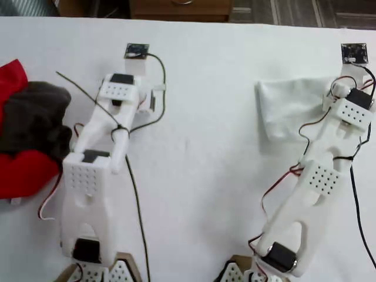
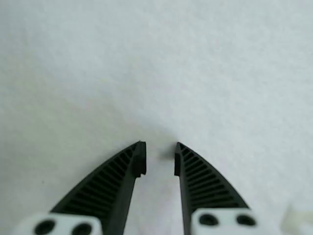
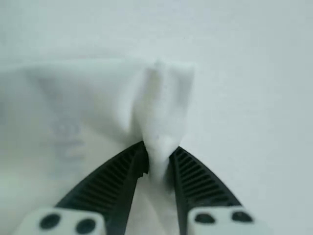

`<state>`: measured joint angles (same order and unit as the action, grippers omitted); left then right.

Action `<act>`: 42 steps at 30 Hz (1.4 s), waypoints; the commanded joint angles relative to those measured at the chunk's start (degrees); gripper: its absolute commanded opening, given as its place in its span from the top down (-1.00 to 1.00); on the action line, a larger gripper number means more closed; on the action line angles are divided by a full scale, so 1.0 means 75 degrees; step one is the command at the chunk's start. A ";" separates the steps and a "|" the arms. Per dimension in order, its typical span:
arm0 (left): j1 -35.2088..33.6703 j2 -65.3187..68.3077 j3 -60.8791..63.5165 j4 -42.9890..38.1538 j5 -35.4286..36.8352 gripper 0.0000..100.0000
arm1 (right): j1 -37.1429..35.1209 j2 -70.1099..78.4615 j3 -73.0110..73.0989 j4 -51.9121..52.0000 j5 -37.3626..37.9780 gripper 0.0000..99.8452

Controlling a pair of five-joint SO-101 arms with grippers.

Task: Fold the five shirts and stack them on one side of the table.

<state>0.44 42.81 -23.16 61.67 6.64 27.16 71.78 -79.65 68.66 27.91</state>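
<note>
A folded white shirt (image 1: 291, 107) lies on the white table at the right. My right gripper (image 3: 157, 166) is shut on a pinched-up fold of this white shirt (image 3: 161, 107) at its corner, and the right arm (image 1: 349, 111) sits over the shirt's right edge. At the table's left edge there is a heap of a dark grey shirt (image 1: 36, 120) and red shirts (image 1: 23, 173). My left gripper (image 2: 159, 159) hovers over bare tablecloth to the right of that heap, its black fingers (image 2: 134, 161) a small gap apart with nothing between them.
Cables (image 1: 138, 194) trail from both arms across the table. Small camera boards (image 1: 136, 51) sit on the wrists. A wooden cabinet (image 1: 179, 9) stands beyond the far table edge. Open tablecloth (image 1: 211, 147) lies between the two arms.
</note>
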 commanded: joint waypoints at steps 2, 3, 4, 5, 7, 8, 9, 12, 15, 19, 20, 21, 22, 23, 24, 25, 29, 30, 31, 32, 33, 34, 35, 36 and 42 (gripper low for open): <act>-0.0012 -0.0035 -0.0217 -0.0047 0.0070 0.74 | 0.0064 -0.0182 -0.0586 0.0440 0.0059 0.41; -0.0012 -0.0035 -0.0217 -0.0047 0.0070 0.74 | 0.0088 -0.0193 -0.0727 0.0662 0.0059 0.41; -0.0012 -0.0035 -0.0217 -0.0047 0.0082 0.74 | 0.0111 -0.0229 -0.0879 0.0862 0.0059 0.42; -0.0023 -0.0035 -0.0217 -0.0047 0.0082 0.74 | 0.0111 -0.0252 -0.1055 0.1037 0.0059 0.45; -0.0023 -0.0035 -0.0217 -0.0047 0.0082 0.74 | 0.0088 -0.0334 -0.1489 0.1448 0.0059 0.50; -0.0023 -0.0035 -0.0217 -0.0047 0.0082 0.74 | 0.0076 -0.0381 -0.1711 0.1670 0.0059 0.53; -0.0023 -0.0035 -0.0240 -0.0047 0.0082 0.74 | 0.0018 -0.0416 -0.1946 0.1916 0.0059 0.55; -0.0023 -0.0035 -0.0275 -0.0047 0.0047 0.74 | -0.0076 -0.0756 -0.2122 0.2667 0.0059 0.60; -0.0082 -0.0152 -0.0334 0.0129 0.0035 0.74 | -0.0111 -0.1260 -0.2098 0.3382 0.0059 0.62; -0.0141 -0.0539 -0.1272 0.1594 0.0035 0.74 | -0.0287 -0.1858 -0.2098 0.4038 0.0047 0.61; -0.0129 -0.0656 -0.1623 0.2028 0.0035 0.74 | -0.0346 -0.1975 -0.2098 0.4132 0.0047 0.61; -0.0141 -0.0738 -0.1987 0.2485 0.0023 0.74 | -0.0428 -0.2104 -0.2098 0.4202 0.0047 0.61; -0.0176 -0.0797 -0.2374 0.2954 0.0023 0.74 | -0.0510 -0.2198 -0.2098 0.4261 0.0047 0.61; -0.0258 -0.0856 -0.2725 0.3399 0.0012 0.74 | -0.0604 -0.2315 -0.2098 0.4308 0.0047 0.61; -0.0399 -0.0903 -0.3089 0.3892 -0.0070 0.74 | -0.0697 -0.2421 -0.2075 0.4331 0.0047 0.61; -0.0527 -0.0926 -0.3452 0.4349 -0.0211 0.74 | -0.0768 -0.2549 -0.2051 0.4343 0.0047 0.61; -0.1219 -0.1008 -0.4624 0.5451 -0.0973 0.74 | -0.1014 -0.3089 -0.2028 0.4355 0.0047 0.61; -0.1547 -0.1043 -0.4741 0.5451 -0.1231 0.74 | -0.1061 -0.3241 -0.2016 0.4355 0.0023 0.61; -0.1922 -0.1172 -0.4777 0.5451 -0.1465 0.74 | -0.1108 -0.3370 -0.2016 0.4355 -0.0105 0.61; -0.2321 -0.1336 -0.4753 0.5439 -0.1629 0.74 | -0.1131 -0.3499 -0.1993 0.4355 -0.0270 0.61; -0.2673 -0.1512 -0.4741 0.5439 -0.1770 0.74 | -0.1143 -0.3651 -0.1887 0.4355 -0.0399 0.61; -0.3024 -0.1700 -0.4741 0.5439 -0.1875 0.74 | -0.1166 -0.3851 -0.1711 0.4355 -0.0504 0.60; -0.3376 -0.1934 -0.4741 0.5451 -0.1969 0.74 | -0.1201 -0.4073 -0.1453 0.4355 -0.0574 0.58; -0.3704 -0.2192 -0.4730 0.5451 -0.2086 0.74 | -0.1213 -0.4319 -0.1067 0.4355 -0.0633 0.54; -0.5122 -0.3821 -0.3933 0.5427 -0.3188 0.73 | -0.1436 -0.6488 0.1946 0.4355 -0.0856 0.34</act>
<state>-33.67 22.33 -54.90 101.41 -13.67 18.20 34.07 -74.29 100.04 22.20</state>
